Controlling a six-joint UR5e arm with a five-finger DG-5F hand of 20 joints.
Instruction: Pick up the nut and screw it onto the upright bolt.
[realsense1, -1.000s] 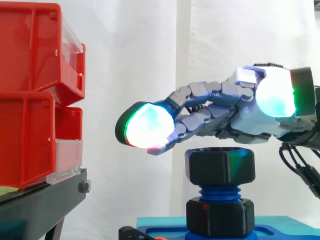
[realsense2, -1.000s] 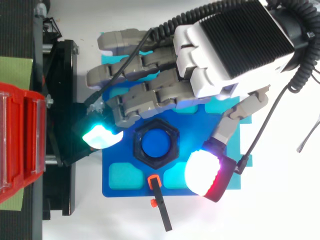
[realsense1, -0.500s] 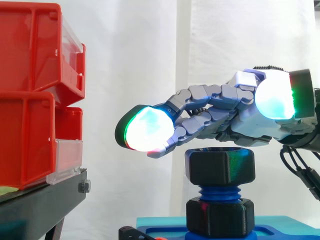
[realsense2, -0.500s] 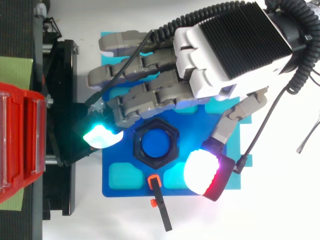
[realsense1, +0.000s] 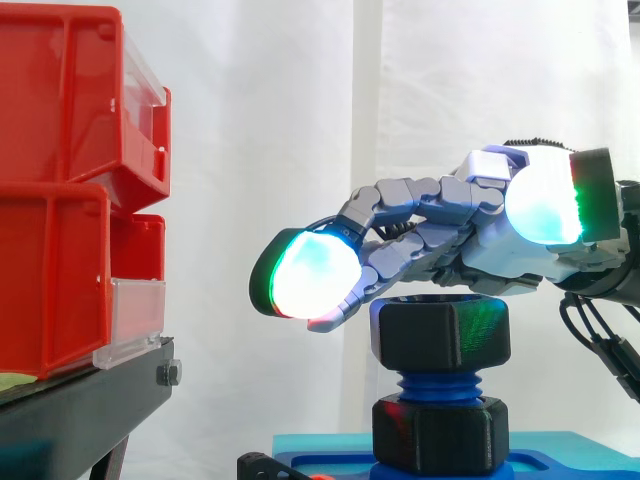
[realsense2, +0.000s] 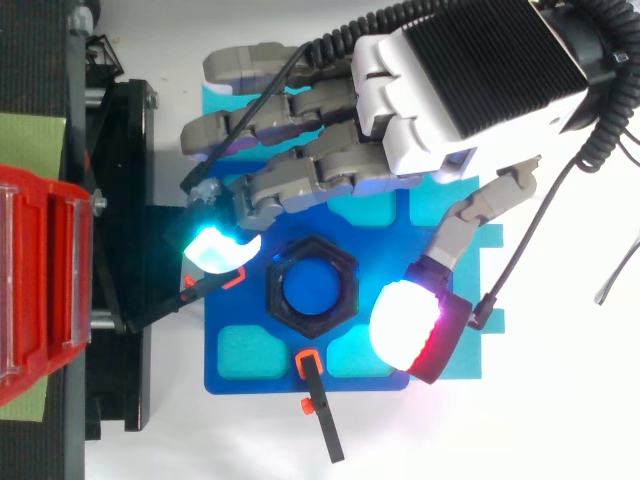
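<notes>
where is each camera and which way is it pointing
side view: beside the work at about its height, looking level across at the nut on the bolt; the hand comes in from the right.
top view: above the work, looking down on the nut and blue base; the hand comes in from the upper right.
shared: hand, nut, bolt, red bins.

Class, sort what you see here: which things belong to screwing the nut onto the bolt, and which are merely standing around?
Belongs to the job:
- nut, sitting on top of the bolt
- upright bolt
- hand, fingers relaxed above the nut
- blue base plate carrying the bolt

Just standing about:
- red bins
- black stand
- clamp at the plate's edge
</notes>
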